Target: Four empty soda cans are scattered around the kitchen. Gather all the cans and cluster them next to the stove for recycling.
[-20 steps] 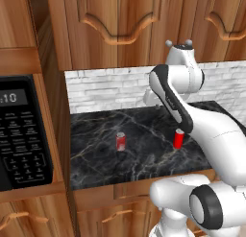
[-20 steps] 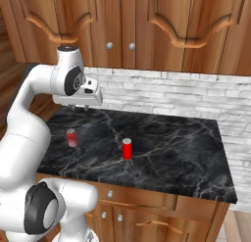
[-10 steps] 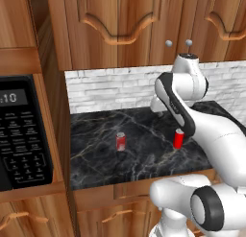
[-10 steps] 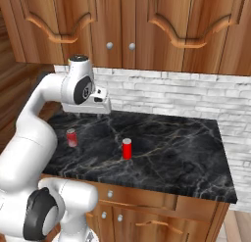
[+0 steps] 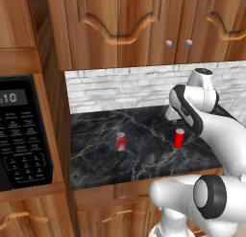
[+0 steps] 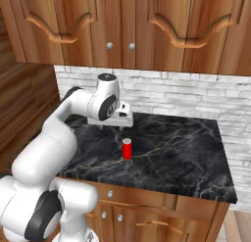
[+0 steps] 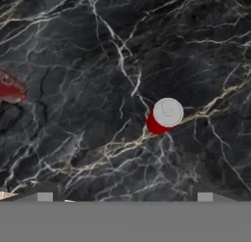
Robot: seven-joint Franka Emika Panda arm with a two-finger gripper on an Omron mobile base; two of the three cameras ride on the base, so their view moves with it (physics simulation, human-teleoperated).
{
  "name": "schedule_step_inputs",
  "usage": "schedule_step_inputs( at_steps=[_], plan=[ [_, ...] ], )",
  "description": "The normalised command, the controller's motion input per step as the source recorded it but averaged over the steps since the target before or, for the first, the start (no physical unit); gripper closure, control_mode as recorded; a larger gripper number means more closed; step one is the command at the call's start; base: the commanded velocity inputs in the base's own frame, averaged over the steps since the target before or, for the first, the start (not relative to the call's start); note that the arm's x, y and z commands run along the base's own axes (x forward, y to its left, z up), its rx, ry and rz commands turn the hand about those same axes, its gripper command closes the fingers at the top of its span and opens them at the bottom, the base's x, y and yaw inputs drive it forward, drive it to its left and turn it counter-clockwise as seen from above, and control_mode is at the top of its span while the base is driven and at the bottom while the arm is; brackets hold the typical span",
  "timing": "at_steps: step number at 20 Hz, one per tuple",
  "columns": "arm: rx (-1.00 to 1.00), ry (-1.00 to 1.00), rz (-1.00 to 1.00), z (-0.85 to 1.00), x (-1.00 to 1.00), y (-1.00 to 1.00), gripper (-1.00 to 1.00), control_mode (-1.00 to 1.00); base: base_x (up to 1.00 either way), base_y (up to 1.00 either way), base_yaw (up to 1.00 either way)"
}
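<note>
Two red soda cans stand upright on the black marble counter (image 5: pixel 101 159). In the left base view one can (image 5: pixel 120 141) is mid-counter and the other (image 5: pixel 178 138) stands further right. My gripper (image 6: pixel 112 128) hovers above the counter, just behind and left of the right-hand can (image 6: pixel 127 148), not touching it. From the hand view I look down on that can's silver top (image 7: pixel 165 114), with the second can (image 7: pixel 10 89) at the left edge. The gripper (image 7: pixel 125 194) is open with nothing between its fingertips (image 7: pixel 45 197). The stove is out of view.
A black microwave (image 5: pixel 21 135) with a keypad sits in the wooden cabinet at the counter's left end. A white brick wall (image 6: pixel 171 96) backs the counter, and wooden cupboards (image 6: pixel 122 25) hang above. The counter's right end (image 6: pixel 225 187) drops off.
The arm has swung to the right, carrying the hand from near the back wall to a spot over the right can. The jaws have opened. Both cans stand where they were.
</note>
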Motion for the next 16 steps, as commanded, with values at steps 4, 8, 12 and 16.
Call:
schedule_step_inputs(
  at_steps=[4, 8, 12, 16],
  plan=[
    [-0.04, 0.0, 0.03, -0.46, 0.55, -0.29, -1.0, -1.0, 0.0, 0.0, 0.0],
    [-0.03, 0.0, 0.03, -0.45, 0.47, -0.38, -1.0, -1.0, 0.0, 0.0, 0.0],
    [-0.02, 0.01, 0.01, -0.43, 0.37, -0.33, -1.0, -1.0, 0.0, 0.0, 0.0],
    [-0.02, 0.04, 0.0, -0.38, 0.32, -0.21, -1.0, -1.0, 0.0, 0.0, 0.0]
  ],
)
